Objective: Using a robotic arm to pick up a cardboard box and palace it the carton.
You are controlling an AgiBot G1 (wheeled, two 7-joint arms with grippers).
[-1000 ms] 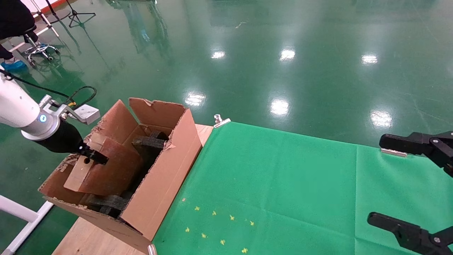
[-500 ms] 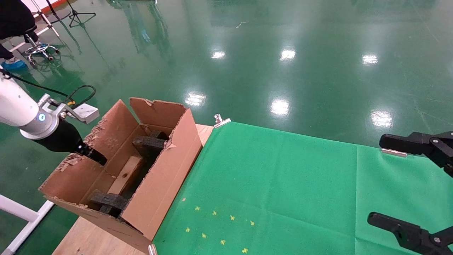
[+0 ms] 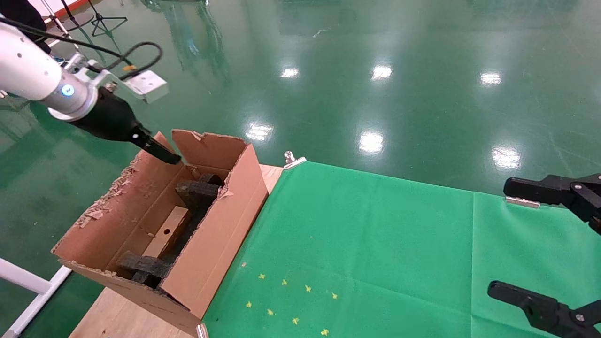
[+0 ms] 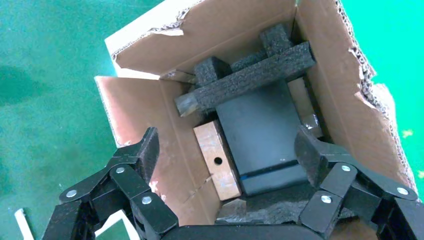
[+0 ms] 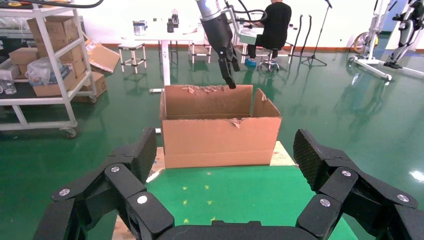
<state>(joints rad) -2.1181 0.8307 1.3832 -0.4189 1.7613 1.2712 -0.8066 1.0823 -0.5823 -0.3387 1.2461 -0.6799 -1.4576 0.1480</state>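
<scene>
The large torn-edged carton (image 3: 220, 244) stands at the table's left end. The slim cardboard box (image 3: 165, 233) lies inside it on edge, its round hole facing up, between black foam pieces (image 3: 197, 190). The white robotic arm's left gripper (image 3: 164, 155) hangs open and empty above the carton's far left flap. In the left wrist view the left gripper (image 4: 227, 150) looks down on the box (image 4: 215, 150), the foam (image 4: 250, 80) and the carton wall (image 4: 145, 115). My right gripper (image 3: 500, 239) is open and empty at the table's right side, facing the carton (image 5: 220, 140).
A green cloth (image 3: 366, 244) covers the table, held by a metal clip (image 3: 293, 160), with small yellow marks (image 3: 286, 300) near the front. Bare wood (image 3: 112, 314) shows under the carton. A stool and stands (image 3: 51, 65) are on the floor at the far left.
One second ago the left gripper held the cardboard box over the carton. It let go, the box dropped inside, and the arm has risen up and towards the far flap.
</scene>
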